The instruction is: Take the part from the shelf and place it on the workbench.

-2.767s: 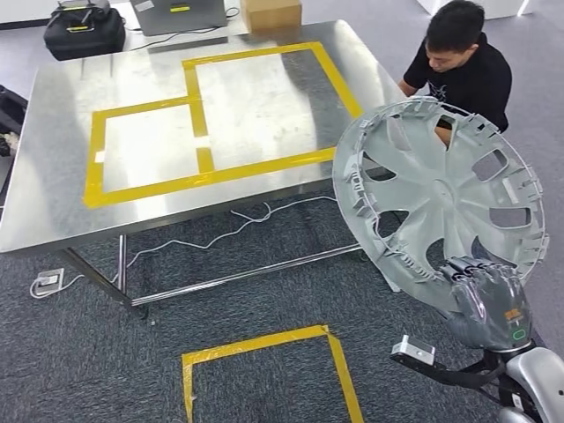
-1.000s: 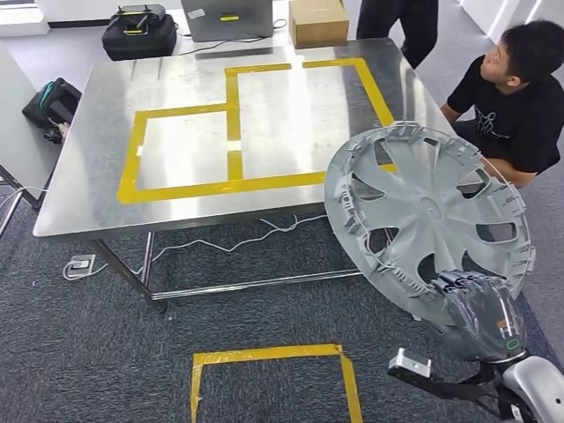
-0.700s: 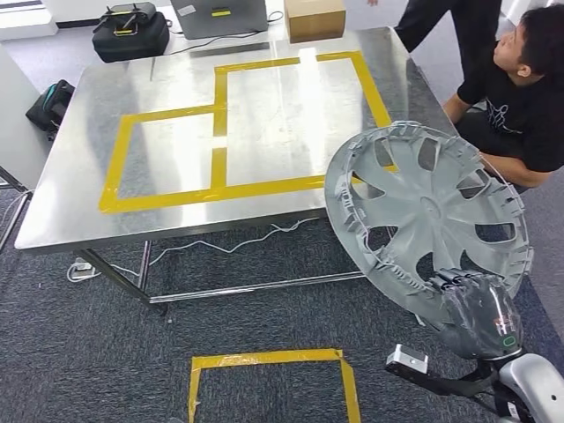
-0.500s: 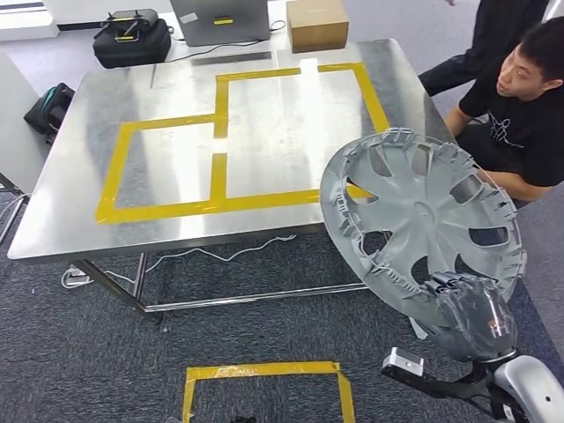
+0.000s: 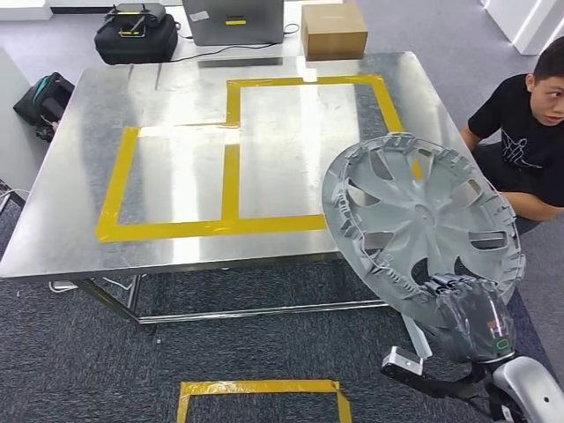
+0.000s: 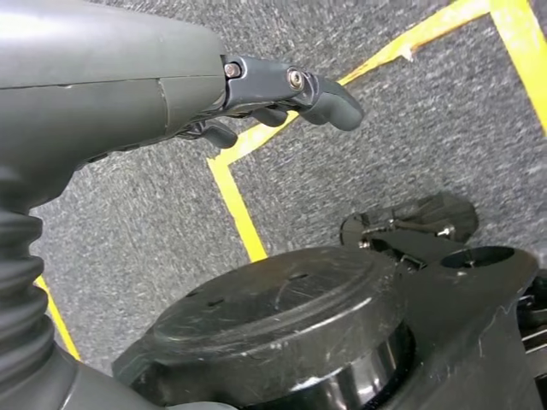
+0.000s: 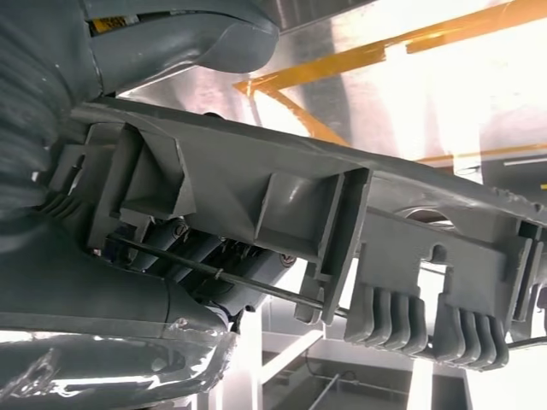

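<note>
The right hand [image 5: 476, 315] grips the near rim of the round grey plastic wheel cover [image 5: 419, 220], which tilts up above it over the right near corner of the steel workbench [image 5: 79, 167].

The head view is looking bright and evenly lit, with light coming from above. The steel workbench [image 5: 79, 176] is reflecting it in pale glare bands across the yellow tape [image 5: 229, 167], and it is casting a soft shadow on the carpet under it. This picture is staying sharp, with little blur. In the right wrist view, the table surface is burning out to white behind the part [image 7: 309, 205], which is appearing dark and a bit soft. The left wrist view is dimmer; the left hand [image 6: 193, 77] is showing a small highlight.
</note>
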